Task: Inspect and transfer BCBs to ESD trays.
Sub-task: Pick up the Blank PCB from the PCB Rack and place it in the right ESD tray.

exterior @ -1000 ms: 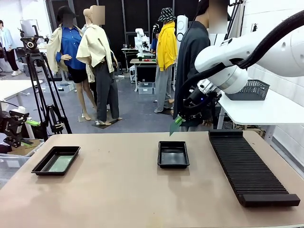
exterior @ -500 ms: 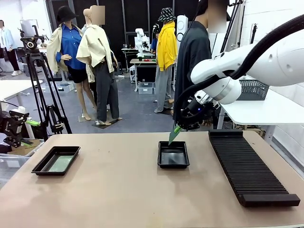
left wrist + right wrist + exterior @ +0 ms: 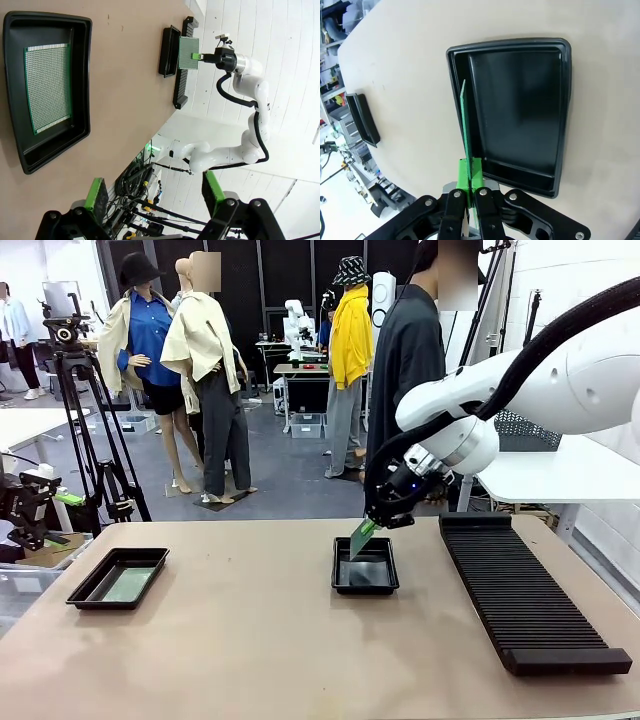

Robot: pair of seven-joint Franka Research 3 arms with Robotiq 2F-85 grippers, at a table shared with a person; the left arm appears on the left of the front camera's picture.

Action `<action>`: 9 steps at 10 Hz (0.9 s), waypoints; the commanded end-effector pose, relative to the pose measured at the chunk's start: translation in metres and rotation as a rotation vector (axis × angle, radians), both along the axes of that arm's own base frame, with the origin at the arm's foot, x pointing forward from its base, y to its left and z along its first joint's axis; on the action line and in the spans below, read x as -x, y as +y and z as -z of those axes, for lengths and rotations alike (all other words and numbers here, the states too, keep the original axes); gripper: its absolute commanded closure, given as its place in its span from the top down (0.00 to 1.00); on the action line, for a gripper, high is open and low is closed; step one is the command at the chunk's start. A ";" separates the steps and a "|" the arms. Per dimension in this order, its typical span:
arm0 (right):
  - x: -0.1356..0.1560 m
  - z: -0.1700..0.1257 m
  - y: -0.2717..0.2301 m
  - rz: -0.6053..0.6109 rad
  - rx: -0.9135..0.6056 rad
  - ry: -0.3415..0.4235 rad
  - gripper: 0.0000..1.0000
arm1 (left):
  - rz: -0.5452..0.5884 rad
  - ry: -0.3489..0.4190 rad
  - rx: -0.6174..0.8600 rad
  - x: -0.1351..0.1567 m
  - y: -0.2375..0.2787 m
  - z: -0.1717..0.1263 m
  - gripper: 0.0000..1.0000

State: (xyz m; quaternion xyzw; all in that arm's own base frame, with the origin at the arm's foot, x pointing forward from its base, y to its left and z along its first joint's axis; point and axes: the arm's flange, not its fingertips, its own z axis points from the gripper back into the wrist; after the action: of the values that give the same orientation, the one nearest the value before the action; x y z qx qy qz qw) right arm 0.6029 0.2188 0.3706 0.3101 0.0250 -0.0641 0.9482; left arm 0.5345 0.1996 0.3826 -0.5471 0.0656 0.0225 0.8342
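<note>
My right gripper [image 3: 384, 521] is shut on a green BCB [image 3: 362, 538], holding it tilted just above the far left rim of the middle ESD tray [image 3: 365, 583]. In the right wrist view the BCB [image 3: 466, 125] stands edge-on between the shut fingers [image 3: 470, 172], over the left wall of that tray [image 3: 562, 110], whose floor is bare. A second ESD tray [image 3: 88, 587] at the left holds a flat BCB [image 3: 129, 585]. The left wrist view looks down on this tray [image 3: 82, 75] and its BCB [image 3: 47, 87]; my left gripper [image 3: 155, 190] is open above the table beside it.
A long black ribbed rack [image 3: 525, 590] lies on the table's right side, next to the middle tray. A person in dark clothes [image 3: 405, 360] stands at the far edge behind my right arm. A black mesh basket [image 3: 520, 428] sits on a white side table.
My right arm has come down with the BCB, from above the table's far edge to just over the middle tray's rim. The left tray is unchanged.
</note>
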 end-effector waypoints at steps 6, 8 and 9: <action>0.005 0.038 0.003 0.004 -0.028 -0.081 0.00 | -0.006 0.013 -0.027 0.003 -0.002 -0.002 1.00; 0.004 0.044 0.002 0.032 -0.019 -0.092 0.00 | -0.006 0.013 -0.027 0.003 -0.002 -0.002 1.00; 0.003 0.047 0.002 0.038 -0.013 -0.103 0.00 | -0.006 0.013 -0.027 0.003 -0.002 -0.002 1.00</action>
State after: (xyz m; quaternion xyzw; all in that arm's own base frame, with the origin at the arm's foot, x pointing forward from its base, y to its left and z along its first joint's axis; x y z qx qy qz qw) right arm 0.6029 0.2221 0.3321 0.3038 -0.0125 -0.0617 0.9507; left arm 0.5345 0.1997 0.3826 -0.5470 0.0657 0.0225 0.8343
